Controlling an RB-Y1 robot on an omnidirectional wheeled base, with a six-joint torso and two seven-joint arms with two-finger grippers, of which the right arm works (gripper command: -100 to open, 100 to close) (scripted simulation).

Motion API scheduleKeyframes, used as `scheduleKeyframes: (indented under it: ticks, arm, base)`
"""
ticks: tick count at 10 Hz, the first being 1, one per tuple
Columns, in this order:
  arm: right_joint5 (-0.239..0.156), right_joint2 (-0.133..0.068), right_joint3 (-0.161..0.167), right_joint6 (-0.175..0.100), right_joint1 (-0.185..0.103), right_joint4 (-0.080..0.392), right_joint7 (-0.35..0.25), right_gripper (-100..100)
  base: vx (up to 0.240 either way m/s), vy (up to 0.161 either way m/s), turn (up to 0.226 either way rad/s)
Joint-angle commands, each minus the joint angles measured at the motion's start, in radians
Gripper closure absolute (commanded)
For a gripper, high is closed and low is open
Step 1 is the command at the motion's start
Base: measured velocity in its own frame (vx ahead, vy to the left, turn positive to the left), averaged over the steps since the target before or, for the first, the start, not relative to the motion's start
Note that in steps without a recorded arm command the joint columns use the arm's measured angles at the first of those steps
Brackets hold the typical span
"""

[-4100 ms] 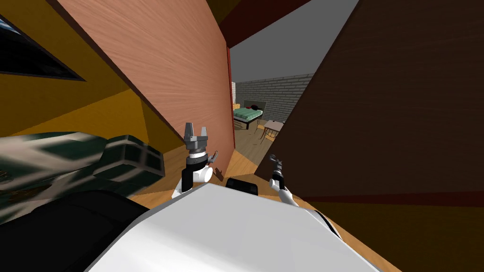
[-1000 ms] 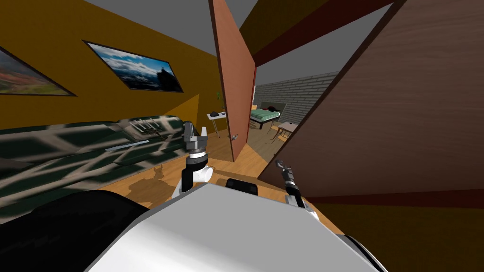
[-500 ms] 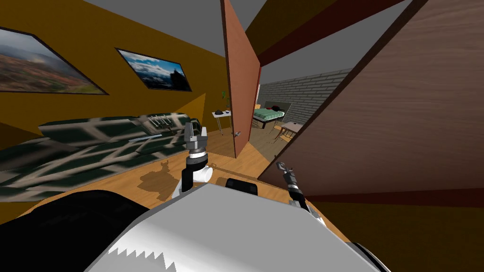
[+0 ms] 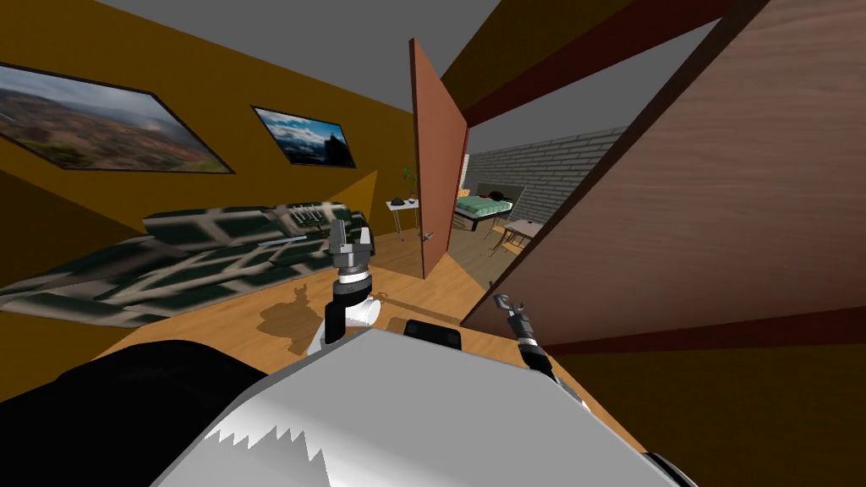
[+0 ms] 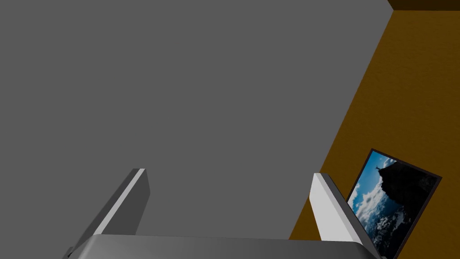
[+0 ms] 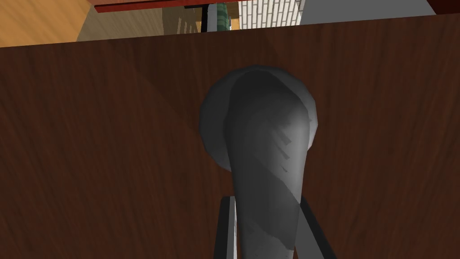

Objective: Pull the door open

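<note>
A dark brown door point(image 4: 676, 211) slants across the right of the head view, swung partway in towards me. My right gripper point(image 4: 505, 306) is at its near edge. In the right wrist view the door's grey lever handle point(image 6: 265, 148) on its round plate runs down between the fingers point(image 6: 227, 229). They press its sides, so the right gripper point(image 6: 267, 234) is shut on the handle. My left gripper point(image 4: 351, 237) stands raised in front of my chest, fingers pointing up. It is open with nothing between them point(image 5: 229, 173).
A second, reddish door point(image 4: 438, 186) stands ajar straight ahead, with a small handle point(image 4: 427, 237). Beyond it are a bed point(image 4: 482, 205) and a small table point(image 4: 520, 230). A green patterned sofa point(image 4: 211, 254) lies along the ochre wall at left. A white side table point(image 4: 402, 207) stands past it.
My view has swung left: sofa and wall pictures slid right and more of them shows. The dark door has come further round towards me. My right gripper stays on its handle.
</note>
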Motion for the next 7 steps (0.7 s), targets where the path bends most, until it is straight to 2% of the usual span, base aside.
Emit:
scheduleKeyframes:
  ticks: [1,2,4,6,7]
  arm:
    - [0.0,0.0,0.0,0.0,0.0,0.0,0.0,100]
    - [-0.002,-0.009,0.012,-0.029,0.015,0.01,-0.01,100]
    - [-0.004,-0.021,0.028,-0.068,0.034,0.02,-0.023,100]
    - [-0.004,-0.021,0.028,-0.068,0.034,0.02,-0.023,100]
    - [-0.007,-0.031,0.042,-0.102,0.05,0.029,-0.034,100]
  base:
    - [-0.048,-0.015,-0.002]
    - [-0.129,-0.042,0.179]
    - [-0.188,-0.088,0.214]
    - [-0.104,-0.017,0.003]
    - [-0.118,-0.031,0.198]
